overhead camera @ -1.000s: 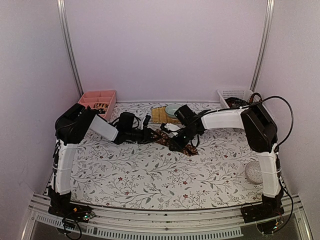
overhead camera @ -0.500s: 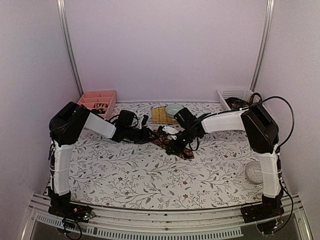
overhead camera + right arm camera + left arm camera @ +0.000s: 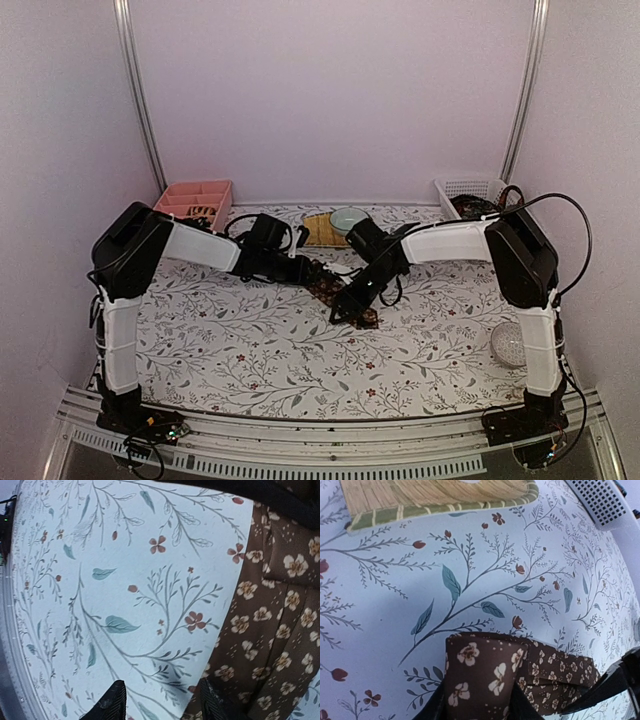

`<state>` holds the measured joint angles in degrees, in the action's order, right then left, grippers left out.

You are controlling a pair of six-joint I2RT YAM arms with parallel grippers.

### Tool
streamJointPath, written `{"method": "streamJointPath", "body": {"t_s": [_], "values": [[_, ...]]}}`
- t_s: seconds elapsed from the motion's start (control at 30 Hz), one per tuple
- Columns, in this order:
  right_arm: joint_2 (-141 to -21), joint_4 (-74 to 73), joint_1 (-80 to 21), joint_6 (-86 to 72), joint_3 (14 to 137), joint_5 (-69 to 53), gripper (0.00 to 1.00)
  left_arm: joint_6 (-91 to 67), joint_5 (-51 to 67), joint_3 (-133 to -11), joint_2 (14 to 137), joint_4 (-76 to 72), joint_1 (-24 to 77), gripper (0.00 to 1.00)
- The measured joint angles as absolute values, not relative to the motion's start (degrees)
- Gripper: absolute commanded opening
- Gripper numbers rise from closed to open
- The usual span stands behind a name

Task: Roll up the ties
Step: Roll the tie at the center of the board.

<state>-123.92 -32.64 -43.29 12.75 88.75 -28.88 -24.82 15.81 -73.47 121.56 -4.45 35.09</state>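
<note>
Since a roll needs one end pinned while the rest gets wound, both arms work the same tie (image 3: 335,290). It lies on the tablecloth (image 3: 250,340) just on the near side of the mat (image 3: 320,231), running away from the mat toward the arm bases.

The left gripper (image 3: 477,707) sits at the tie's end nearest the mat. A folded bit of fabric fills the gap btwn its fingers, w/ both fingers against the fold's edges. So the jaws read as narrowly set and pinched on that fold. Prob. this is the core of the roll, held so it can't spring open. The fold stands up off the cloth, and a second layer trails out beside it, further from the mat.

The right gripper (image 3: 162,705) is over the stretch of tie further from the mat. Its jaws stand partway apart and hold nothing. Btwn them there's mostly bare tablecloth. The tie's long edge runs by one finger (image 3: 215,705), and nearly all the fabric lies outside the gap, on that finger's side. Can't tell if that finger touches the fabric.

My guess is it's placed there to catch or steady the loose length, keeping it straight for winding. For that the jaws would need to shift sideways over the fabric, as the tie isn't centred btwn them.
</note>
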Motion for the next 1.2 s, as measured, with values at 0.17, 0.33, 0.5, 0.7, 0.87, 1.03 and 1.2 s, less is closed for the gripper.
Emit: {"method": "streamJointPath", "body": {"t_s": [0.17,0.33,0.5,0.7,0.87,1.03,1.2], "values": [[-122.65,-38.06,-39.77,11.07,89.54,-36.12,0.57,-20.01,12.69,-73.47,120.09,-2.61,35.68,0.32],[-119.92,-38.98,-36.36,7.38,89.62,-40.21,0.59,-16.25,12.08,-73.47,119.9,-2.04,35.73,0.31],[-119.77,-35.27,-31.38,-4.49,88.88,-46.24,0.58,-11.86,7.99,-74.56,119.87,-0.3,36.93,0.31],[-119.77,-28.88,-26.2,-17.65,88.01,-49.93,0.6,-6.46,-0.82,-75.81,119.59,1.89,40.95,0.31],[-119.85,-23.03,-27.2,-28.01,87.24,-52.47,0.63,-2.24,-9.15,-76.16,119.59,2.5,44.95,0.31],[-121.6,-16.51,-29.32,-37.63,87.37,-54.39,0.63,1.85,-17.52,-76.25,119.59,2.52,49.5,0.31],[-125.03,-13.76,-30.39,-44.73,87.24,-54.85,0.63,4.75,-22.2,-76.25,119.61,2.5,51.57,0.31]]}}
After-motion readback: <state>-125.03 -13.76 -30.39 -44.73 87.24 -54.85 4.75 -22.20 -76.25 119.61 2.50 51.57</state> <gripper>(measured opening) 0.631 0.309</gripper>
